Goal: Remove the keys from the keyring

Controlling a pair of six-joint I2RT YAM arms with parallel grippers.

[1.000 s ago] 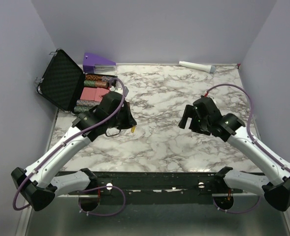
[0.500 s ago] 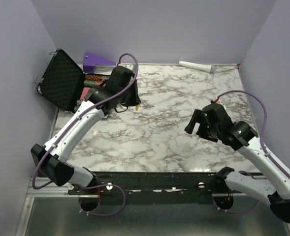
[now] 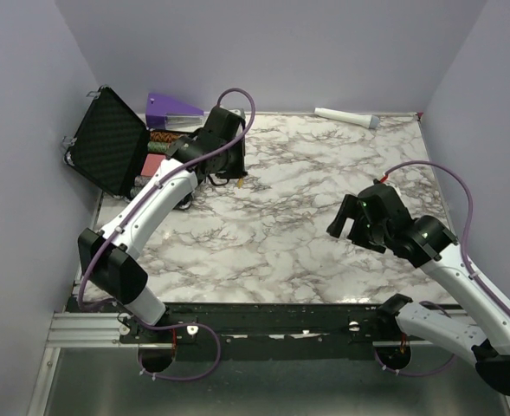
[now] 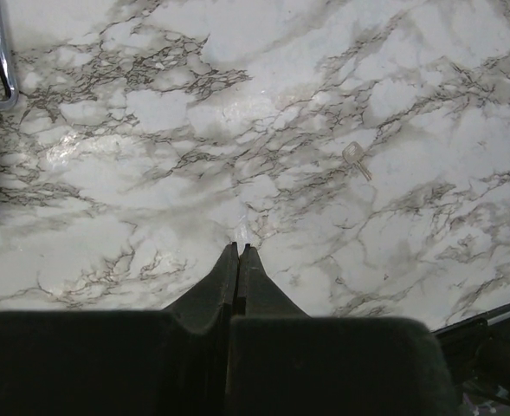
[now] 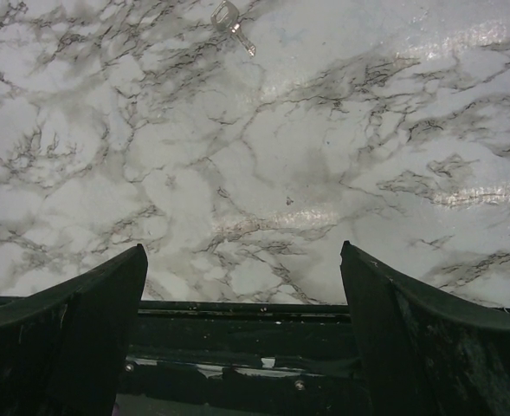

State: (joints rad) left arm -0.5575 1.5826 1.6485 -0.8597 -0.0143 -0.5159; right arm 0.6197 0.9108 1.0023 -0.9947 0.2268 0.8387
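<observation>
Clenching the keyring's tiny yellow-orange tag at its tips, the left tool (image 4: 238, 247) is probably about to let it go, well away from the released right tool (image 5: 242, 250).

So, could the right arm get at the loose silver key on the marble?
Probably yes: the right gripper is open and the silver key lies alone ahead of it, nothing between.

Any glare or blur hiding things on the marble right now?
Left wrist: even light, loose key pale but readable, shut left gripper soft and near-black. Right wrist: glare streaks across the table, loose key sharp near the top edge. Top external: small glare spots near the table's front edge, yellow tag only a speck at the left gripper.
</observation>
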